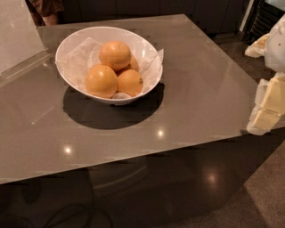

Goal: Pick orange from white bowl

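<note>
The white bowl (71,42) stands on the back left of the grey table, lined with crumpled white paper. It holds several oranges. A large plain orange (101,80) lies at the front left. Another plain orange (115,54) rests on top of the pile. A smaller orange with a dark stem dot (130,82) lies at the front right. One more is mostly hidden behind them. My gripper (268,107), white and pale yellow, hangs at the right edge of the view. It is far to the right of the bowl, beyond the table's right edge, and holds nothing that I can see.
The grey glossy table (191,89) has its front edge running across the middle of the view, with its dark glossy front side below. A clear stand with a sheet (18,40) sits at the back left. A person's arm (44,11) shows behind the table.
</note>
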You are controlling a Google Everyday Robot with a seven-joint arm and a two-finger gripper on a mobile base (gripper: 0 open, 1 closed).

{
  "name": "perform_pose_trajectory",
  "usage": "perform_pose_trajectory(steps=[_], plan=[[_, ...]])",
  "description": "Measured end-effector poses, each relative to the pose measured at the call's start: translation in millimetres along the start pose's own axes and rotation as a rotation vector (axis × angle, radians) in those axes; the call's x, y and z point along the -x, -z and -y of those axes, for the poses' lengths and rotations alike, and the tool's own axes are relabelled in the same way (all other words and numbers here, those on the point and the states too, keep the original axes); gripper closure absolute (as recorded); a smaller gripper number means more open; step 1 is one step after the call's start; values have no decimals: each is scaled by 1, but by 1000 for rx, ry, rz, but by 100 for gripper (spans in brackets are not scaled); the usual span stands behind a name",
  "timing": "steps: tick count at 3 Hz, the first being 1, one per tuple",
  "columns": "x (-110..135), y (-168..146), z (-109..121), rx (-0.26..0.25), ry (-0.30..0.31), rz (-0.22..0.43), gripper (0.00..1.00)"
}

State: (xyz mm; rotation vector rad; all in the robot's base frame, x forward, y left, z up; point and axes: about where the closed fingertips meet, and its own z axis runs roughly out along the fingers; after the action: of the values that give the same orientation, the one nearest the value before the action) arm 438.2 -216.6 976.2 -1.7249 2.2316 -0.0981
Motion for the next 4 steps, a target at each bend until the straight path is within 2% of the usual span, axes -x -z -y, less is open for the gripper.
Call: perform_pose_trajectory(steps=[1, 2, 4], plan=[[2, 1, 1, -4, 5, 5, 0], [23, 2, 17, 14, 84, 71, 0], [111, -17, 65, 108, 341, 228, 0]])
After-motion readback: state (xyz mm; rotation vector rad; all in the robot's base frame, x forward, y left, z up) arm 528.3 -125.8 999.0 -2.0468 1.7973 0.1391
